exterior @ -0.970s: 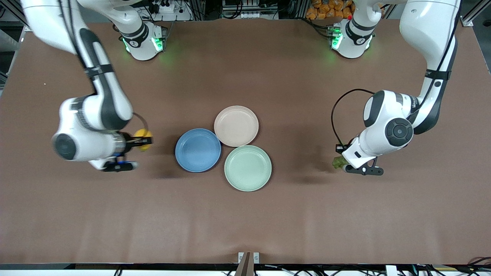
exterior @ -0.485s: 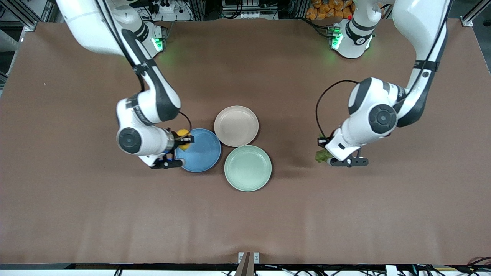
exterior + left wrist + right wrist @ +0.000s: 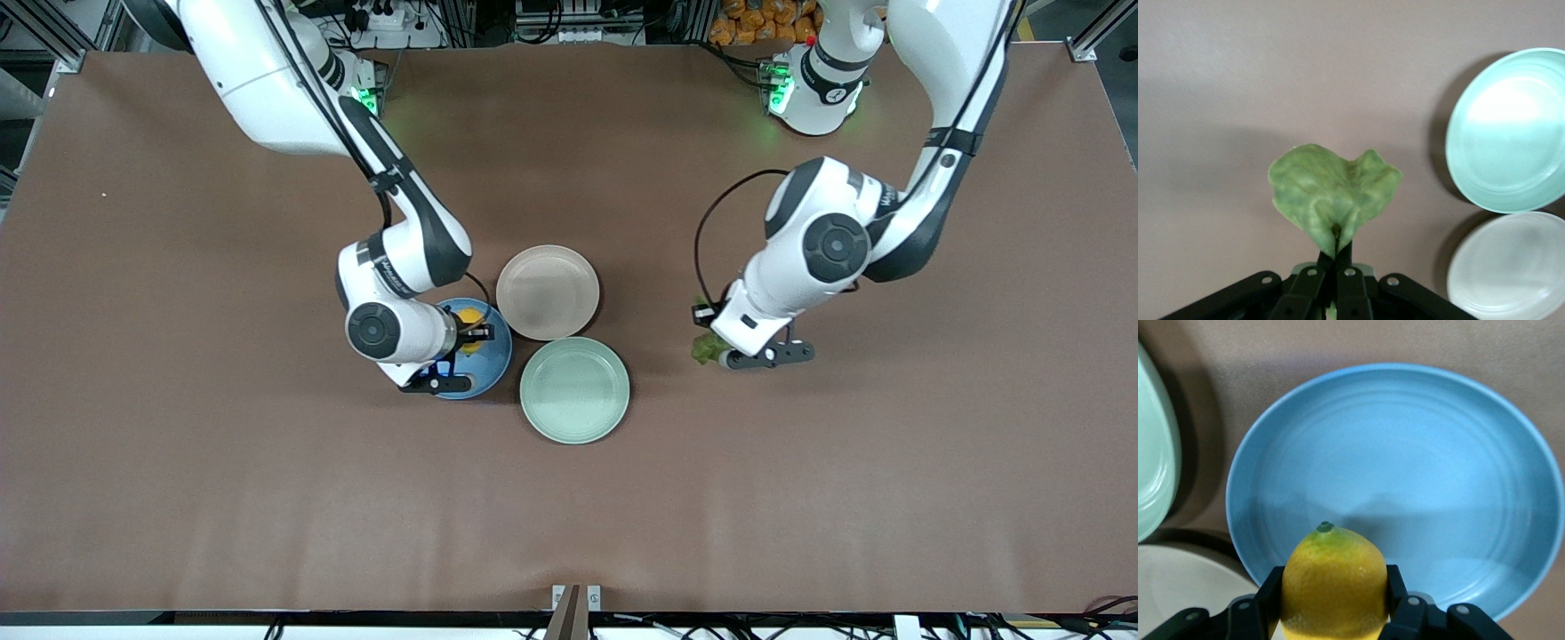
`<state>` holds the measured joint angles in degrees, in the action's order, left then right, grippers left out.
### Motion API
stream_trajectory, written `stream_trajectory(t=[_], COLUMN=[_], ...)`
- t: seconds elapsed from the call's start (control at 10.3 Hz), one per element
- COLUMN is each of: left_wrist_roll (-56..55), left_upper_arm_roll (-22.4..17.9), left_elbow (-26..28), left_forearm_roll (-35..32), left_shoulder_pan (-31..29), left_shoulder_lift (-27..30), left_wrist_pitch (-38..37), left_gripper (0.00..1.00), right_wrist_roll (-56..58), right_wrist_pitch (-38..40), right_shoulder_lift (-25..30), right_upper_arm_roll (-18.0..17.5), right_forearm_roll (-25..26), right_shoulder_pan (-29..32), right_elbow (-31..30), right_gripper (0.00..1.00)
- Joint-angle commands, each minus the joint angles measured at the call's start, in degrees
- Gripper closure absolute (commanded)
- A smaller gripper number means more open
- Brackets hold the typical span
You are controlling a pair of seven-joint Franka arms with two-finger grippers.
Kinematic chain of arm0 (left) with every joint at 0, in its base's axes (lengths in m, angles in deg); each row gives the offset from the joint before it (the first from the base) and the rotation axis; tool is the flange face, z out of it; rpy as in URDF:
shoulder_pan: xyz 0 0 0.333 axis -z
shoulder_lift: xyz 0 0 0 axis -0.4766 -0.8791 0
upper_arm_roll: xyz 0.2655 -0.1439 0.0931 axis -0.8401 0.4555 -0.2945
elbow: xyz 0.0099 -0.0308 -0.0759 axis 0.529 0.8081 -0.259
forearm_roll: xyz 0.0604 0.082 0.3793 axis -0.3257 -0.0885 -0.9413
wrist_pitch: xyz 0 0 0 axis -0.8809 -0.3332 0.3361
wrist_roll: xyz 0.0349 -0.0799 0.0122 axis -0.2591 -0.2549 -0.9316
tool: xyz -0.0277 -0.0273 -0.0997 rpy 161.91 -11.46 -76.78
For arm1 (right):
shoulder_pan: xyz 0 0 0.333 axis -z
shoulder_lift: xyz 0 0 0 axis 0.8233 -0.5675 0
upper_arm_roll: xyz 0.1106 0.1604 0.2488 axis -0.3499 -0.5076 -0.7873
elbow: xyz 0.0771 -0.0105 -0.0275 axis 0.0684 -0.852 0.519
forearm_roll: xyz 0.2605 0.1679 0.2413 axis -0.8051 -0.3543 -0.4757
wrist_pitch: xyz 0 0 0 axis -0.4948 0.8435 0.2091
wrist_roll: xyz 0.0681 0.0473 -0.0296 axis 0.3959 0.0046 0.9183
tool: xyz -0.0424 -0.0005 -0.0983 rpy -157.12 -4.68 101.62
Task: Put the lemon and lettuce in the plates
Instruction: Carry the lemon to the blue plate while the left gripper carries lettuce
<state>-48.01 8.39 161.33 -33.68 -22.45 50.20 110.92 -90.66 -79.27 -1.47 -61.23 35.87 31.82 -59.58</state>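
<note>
My right gripper [image 3: 476, 333] is shut on the yellow lemon [image 3: 468, 317] and holds it over the blue plate [image 3: 491, 366]. In the right wrist view the lemon [image 3: 1335, 580] sits between the fingers above the blue plate [image 3: 1418, 473]. My left gripper [image 3: 704, 342] is shut on the green lettuce leaf [image 3: 706, 348] and holds it over bare table toward the left arm's end, apart from the plates. In the left wrist view the lettuce [image 3: 1331, 193] hangs from the closed fingertips. The beige-pink plate [image 3: 547, 292] is empty and shows in the left wrist view [image 3: 1508, 267].
A mint-green plate [image 3: 574, 389] lies nearer the front camera than the beige-pink one, touching only that plate; it shows in the left wrist view [image 3: 1511, 133] and the right wrist view [image 3: 1151, 453]. Brown table [image 3: 800, 489] surrounds them.
My right arm carried the lemon from the right arm's end of the table to over the blue plate. My left arm moved the lettuce toward the plates.
</note>
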Motion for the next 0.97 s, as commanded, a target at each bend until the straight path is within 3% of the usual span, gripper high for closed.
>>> stream_trajectory(t=[0.0,0.19,0.58,0.87], left_wrist_roll=[-6.5,-11.9,-21.6,-26.0], left_upper_arm_roll=[3.3,4.8,4.7,4.5], left_elbow=[-2.0,-2.0,-2.1,-4.3], left_forearm_roll=[1.9,2.1,1.5,1.3], left_shoulder_pan=[0.3,2.3,9.4,13.9], left_shoulder_lift=[-1.9,-3.5,-8.9,-13.8], left_wrist_pitch=[0.5,4.4,13.8,20.6], left_gripper=[1.00,1.00,1.00,1.00], right_wrist_roll=[-1.3,-1.1,-1.0,6.1], right_wrist_pitch=[0.8,1.0,3.2,12.2], right_shoulder_lift=[-1.2,-1.0,1.4,5.4], right_upper_arm_roll=[0.0,0.4,1.8,3.5], right_forearm_roll=[-0.8,-0.3,0.2,8.4], right_shoulder_pan=[1.2,1.3,2.1,4.9], right_elbow=[2.3,3.1,5.9,11.5], right_gripper=[0.47,0.04,0.00,0.00])
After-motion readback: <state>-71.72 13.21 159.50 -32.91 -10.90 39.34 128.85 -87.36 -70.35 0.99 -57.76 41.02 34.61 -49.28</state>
